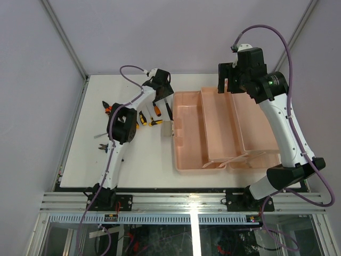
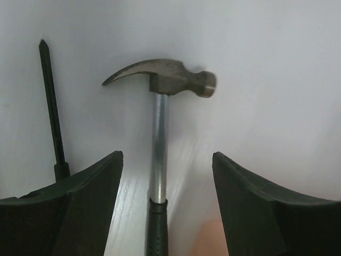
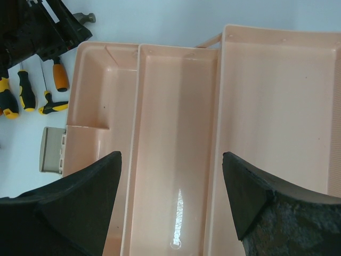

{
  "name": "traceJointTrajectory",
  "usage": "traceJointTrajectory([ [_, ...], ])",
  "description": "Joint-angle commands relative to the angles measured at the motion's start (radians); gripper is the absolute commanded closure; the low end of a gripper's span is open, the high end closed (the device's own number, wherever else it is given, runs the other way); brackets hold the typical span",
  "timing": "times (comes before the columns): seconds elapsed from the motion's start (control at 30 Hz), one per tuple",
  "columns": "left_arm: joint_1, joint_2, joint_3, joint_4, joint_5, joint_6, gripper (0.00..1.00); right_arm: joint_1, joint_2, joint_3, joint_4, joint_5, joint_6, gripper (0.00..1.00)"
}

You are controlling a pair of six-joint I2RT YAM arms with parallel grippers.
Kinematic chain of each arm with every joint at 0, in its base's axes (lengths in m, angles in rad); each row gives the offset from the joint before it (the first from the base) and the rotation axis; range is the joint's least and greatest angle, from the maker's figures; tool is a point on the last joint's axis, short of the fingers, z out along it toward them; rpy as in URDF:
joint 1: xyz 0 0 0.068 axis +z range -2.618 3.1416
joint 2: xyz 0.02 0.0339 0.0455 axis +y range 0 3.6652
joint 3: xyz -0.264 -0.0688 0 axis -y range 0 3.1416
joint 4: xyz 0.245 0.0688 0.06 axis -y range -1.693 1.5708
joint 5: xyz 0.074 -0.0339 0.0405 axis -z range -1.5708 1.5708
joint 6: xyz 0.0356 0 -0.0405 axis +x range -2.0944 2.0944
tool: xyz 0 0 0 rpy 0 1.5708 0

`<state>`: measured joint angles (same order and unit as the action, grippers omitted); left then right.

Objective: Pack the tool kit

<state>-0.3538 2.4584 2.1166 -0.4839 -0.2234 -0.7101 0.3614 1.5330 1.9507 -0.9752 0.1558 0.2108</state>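
Note:
A claw hammer (image 2: 159, 80) with a silver shaft and black grip lies on the white table. My left gripper (image 2: 168, 154) is open, with its fingers on either side of the hammer's shaft just above the grip and not touching it. In the top view this gripper (image 1: 161, 95) hangs over the tools left of the open pink toolbox (image 1: 187, 160). A black screwdriver shaft (image 2: 50, 106) lies left of the hammer. My right gripper (image 3: 171, 154) is open and empty above the toolbox's middle tray (image 3: 176, 133); it also shows in the top view (image 1: 228, 80).
Screwdrivers with yellow and orange handles (image 3: 32, 90) lie left of the toolbox. Orange pliers (image 1: 108, 108) and small metal tools (image 1: 101, 145) lie further left. A beige latch (image 3: 53, 149) sticks out from the toolbox's left wall.

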Motion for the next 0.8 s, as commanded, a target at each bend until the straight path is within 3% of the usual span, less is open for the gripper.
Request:
traceJointTrajectory([
  [0.0,0.0,0.049,0.039,-0.029,-0.045,-0.053,0.34,-0.005,-0.027,0.014,-0.018,0.011,0.013,0.17],
  [0.53,-0.001,0.062,-0.065,-0.122,-0.001,-0.093,0.56,-0.02,-0.006,0.04,-0.026,0.001,0.017,0.17],
  [0.77,-0.004,0.083,-0.06,-0.221,-0.015,0.003,0.53,-0.051,-0.026,0.049,-0.033,-0.008,0.016,0.16],
])
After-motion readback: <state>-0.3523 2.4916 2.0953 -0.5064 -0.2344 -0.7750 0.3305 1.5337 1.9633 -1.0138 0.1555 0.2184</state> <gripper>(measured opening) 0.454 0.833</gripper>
